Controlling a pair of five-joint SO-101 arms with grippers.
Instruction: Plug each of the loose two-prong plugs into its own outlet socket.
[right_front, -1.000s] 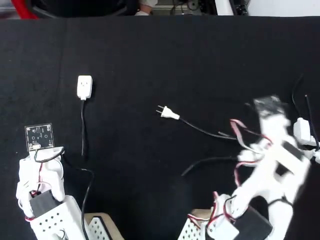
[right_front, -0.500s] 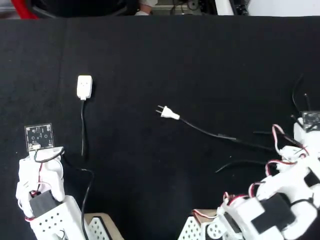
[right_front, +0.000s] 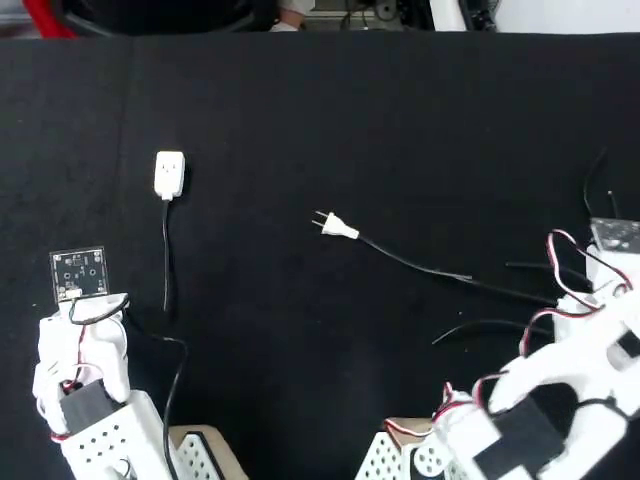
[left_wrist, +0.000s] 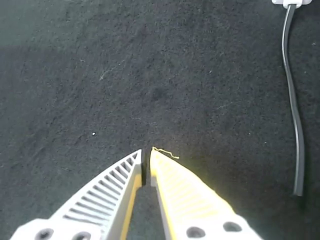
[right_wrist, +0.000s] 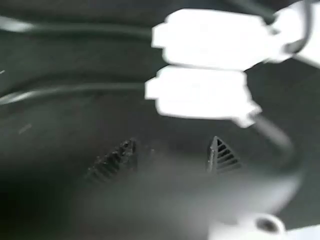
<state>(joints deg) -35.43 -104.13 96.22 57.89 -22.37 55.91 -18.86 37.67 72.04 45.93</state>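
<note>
A loose white two-prong plug (right_front: 338, 227) lies mid-table, and its black cord (right_front: 440, 270) runs off to the right. A white outlet socket (right_front: 169, 174) lies at the far left with its own black cable (right_front: 166, 250). My left arm (right_front: 80, 350) stands at the front left. Its gripper (left_wrist: 146, 154) is shut on nothing, low over bare cloth, with the socket's cable (left_wrist: 294, 100) off to one side. My right arm (right_front: 585, 350) is at the right edge. Its gripper (right_wrist: 172, 150) is open, just short of two blurred white blocks (right_wrist: 200, 92) with cords.
A black cloth (right_front: 400, 120) covers the table. A second loose black cord (right_front: 485, 326) curves in front of the right arm. More thin wires (right_front: 595, 170) lie at the right edge. The arm bases (right_front: 400, 455) stand along the front edge.
My right arm swung from right of centre out to the right edge. The loose cord in front of it shifted right too. The left arm, the plug and the socket stayed put.
</note>
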